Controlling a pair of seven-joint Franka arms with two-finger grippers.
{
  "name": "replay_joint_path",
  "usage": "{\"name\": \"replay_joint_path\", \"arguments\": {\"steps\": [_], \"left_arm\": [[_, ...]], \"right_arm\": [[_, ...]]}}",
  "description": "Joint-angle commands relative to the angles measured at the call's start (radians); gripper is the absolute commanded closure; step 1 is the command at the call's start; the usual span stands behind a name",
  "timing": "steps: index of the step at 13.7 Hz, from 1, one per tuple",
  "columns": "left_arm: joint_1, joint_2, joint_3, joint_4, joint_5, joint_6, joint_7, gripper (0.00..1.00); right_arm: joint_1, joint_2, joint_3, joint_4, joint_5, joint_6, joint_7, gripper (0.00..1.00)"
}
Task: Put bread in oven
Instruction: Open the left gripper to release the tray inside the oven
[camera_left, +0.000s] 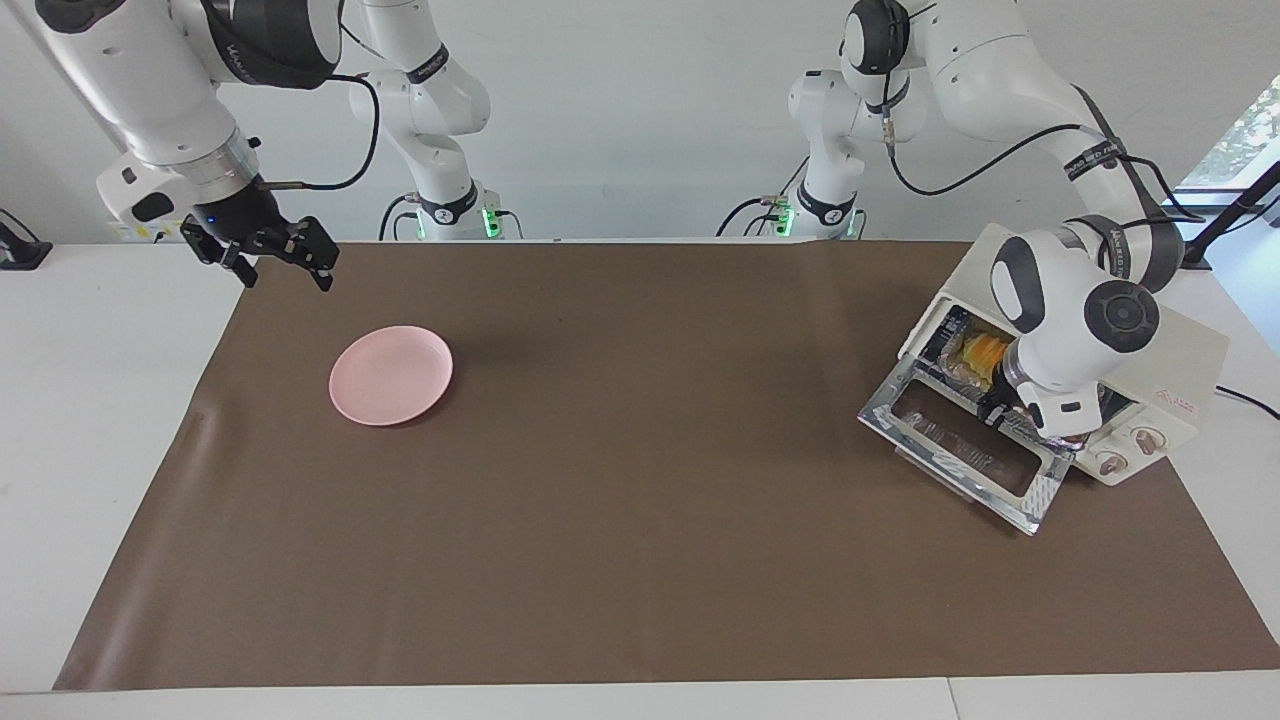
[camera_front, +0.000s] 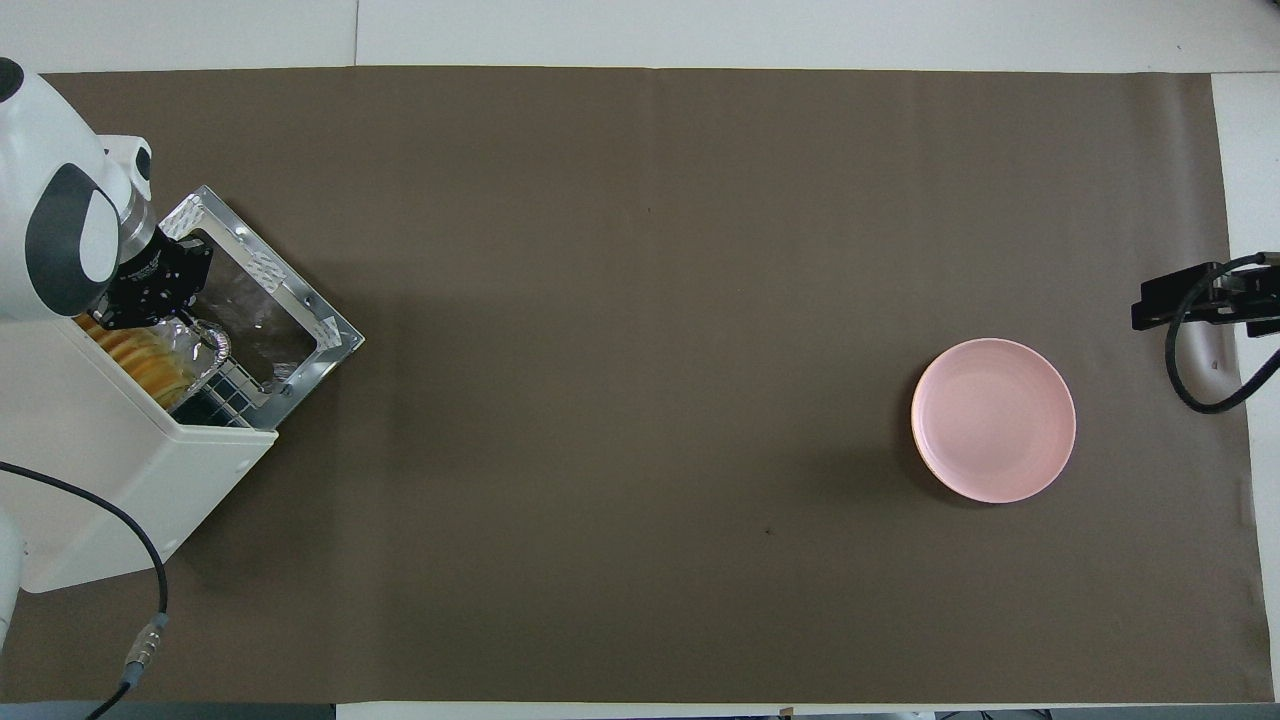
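Observation:
The cream-white oven (camera_left: 1175, 365) stands at the left arm's end of the table, its metal-framed glass door (camera_left: 1040, 495) folded down flat. The golden ridged bread (camera_left: 978, 352) lies in a silver foil tray (camera_left: 962, 378) on the rack, mostly inside the oven's mouth. My left gripper (camera_left: 996, 410) is low over the door, at the tray's outer end. In the overhead view the bread (camera_front: 140, 352), the tray (camera_front: 207, 345), the oven (camera_front: 110, 470) and the left gripper (camera_front: 165, 310) show too. My right gripper (camera_left: 285, 268) waits open and empty in the air.
A round pink plate (camera_left: 390, 373) lies on the brown mat (camera_left: 640, 560) toward the right arm's end, also in the overhead view (camera_front: 993, 420). A black cable (camera_front: 150, 560) runs from the oven. The right gripper (camera_front: 1150, 305) hangs over the mat's edge.

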Motion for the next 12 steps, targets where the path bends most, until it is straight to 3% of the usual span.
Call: {"name": "replay_joint_path", "arguments": {"steps": [1,12], "left_arm": [[-0.004,-0.043,0.01,-0.048,0.02,0.024,0.004,1.0],[-0.007,-0.044,0.01,-0.057,0.018,0.047,-0.003,1.0]], "right_arm": [[-0.01,-0.018,0.01,-0.018,0.005,-0.007,0.013,0.0],[-0.01,-0.018,0.01,-0.018,0.005,-0.007,0.013,0.0]]}}
